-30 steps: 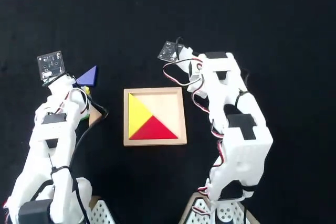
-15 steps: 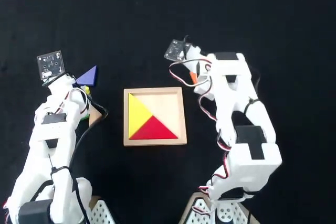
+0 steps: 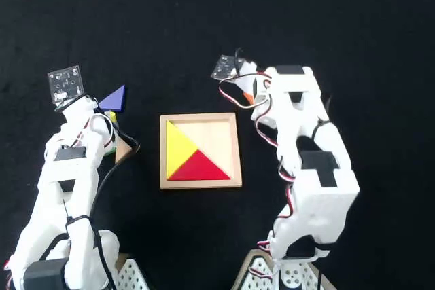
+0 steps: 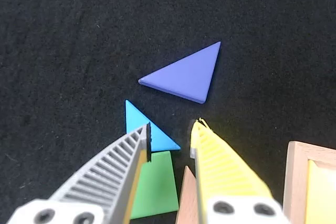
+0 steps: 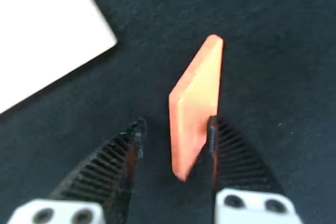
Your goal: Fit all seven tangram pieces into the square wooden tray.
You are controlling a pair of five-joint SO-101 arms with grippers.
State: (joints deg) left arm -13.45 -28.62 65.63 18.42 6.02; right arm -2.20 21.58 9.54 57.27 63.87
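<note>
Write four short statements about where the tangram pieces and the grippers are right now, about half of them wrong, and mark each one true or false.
1. The square wooden tray holds a yellow triangle and a red triangle. True.
2. All seven pieces are in the tray. False: it holds just those two, and a violet-blue triangle lies outside it on the black cloth.
3. The left gripper is open over a small light-blue triangle. True.
4. The flat orange piece lies flat in the tray. False: it stands on edge over the cloth between the fingers of the right gripper, touching one finger and apart from the other.
</note>
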